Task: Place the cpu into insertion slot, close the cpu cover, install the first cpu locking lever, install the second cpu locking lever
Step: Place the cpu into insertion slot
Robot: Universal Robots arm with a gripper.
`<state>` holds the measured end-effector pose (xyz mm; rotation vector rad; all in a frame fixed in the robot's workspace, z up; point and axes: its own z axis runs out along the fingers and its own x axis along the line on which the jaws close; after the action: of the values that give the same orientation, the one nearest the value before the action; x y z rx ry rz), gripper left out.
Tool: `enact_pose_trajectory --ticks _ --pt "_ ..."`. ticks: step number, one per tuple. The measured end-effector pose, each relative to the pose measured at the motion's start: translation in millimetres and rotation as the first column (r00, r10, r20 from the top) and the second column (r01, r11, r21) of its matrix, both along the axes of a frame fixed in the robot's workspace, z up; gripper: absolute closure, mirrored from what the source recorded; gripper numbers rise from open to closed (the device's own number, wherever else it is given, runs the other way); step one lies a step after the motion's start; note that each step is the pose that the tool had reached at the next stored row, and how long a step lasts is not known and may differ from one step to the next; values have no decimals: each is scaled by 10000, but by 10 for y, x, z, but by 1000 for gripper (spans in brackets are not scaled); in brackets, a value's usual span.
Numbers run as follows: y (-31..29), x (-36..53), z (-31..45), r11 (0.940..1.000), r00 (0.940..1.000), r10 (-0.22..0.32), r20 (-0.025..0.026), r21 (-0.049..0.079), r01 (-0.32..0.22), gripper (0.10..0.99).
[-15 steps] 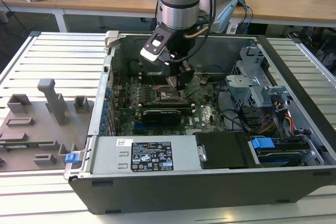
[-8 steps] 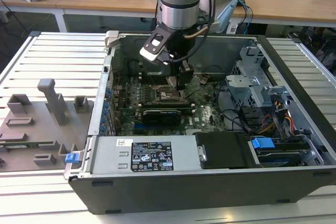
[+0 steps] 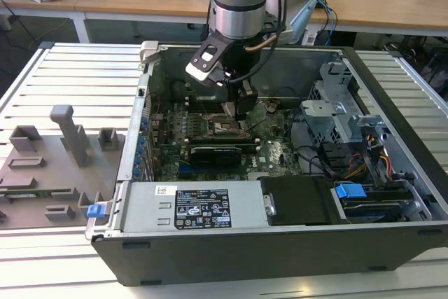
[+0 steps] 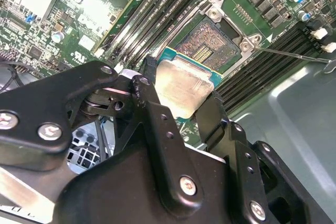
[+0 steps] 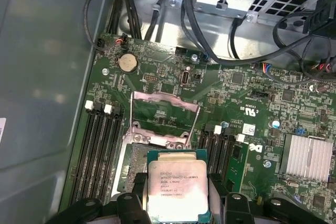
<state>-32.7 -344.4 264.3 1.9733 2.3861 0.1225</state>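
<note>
The black fingers (image 4: pixel 152 106) pinch the cpu (image 4: pixel 181 85) by two opposite edges, silver top facing up (held flat, not seated). Just ahead of the fingers lies the insertion slot (image 4: pixel 210 43), its pin field bare, with the cpu overlapping its near edge. Beyond it the cpu cover (image 5: pixel 164 98) stands tilted open. Memory slots (image 5: pixel 102 150) flank the fingers inside the computer case (image 3: pixel 280 243).
</note>
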Motion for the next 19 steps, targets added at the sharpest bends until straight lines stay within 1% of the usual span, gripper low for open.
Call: enact_pose_trajectory --ticks 9,19 --pt "0 0 -1 9991 9991 -435 0 0 435 545" --pt "0 0 -2 9953 9953 -969 0 0 969 545"
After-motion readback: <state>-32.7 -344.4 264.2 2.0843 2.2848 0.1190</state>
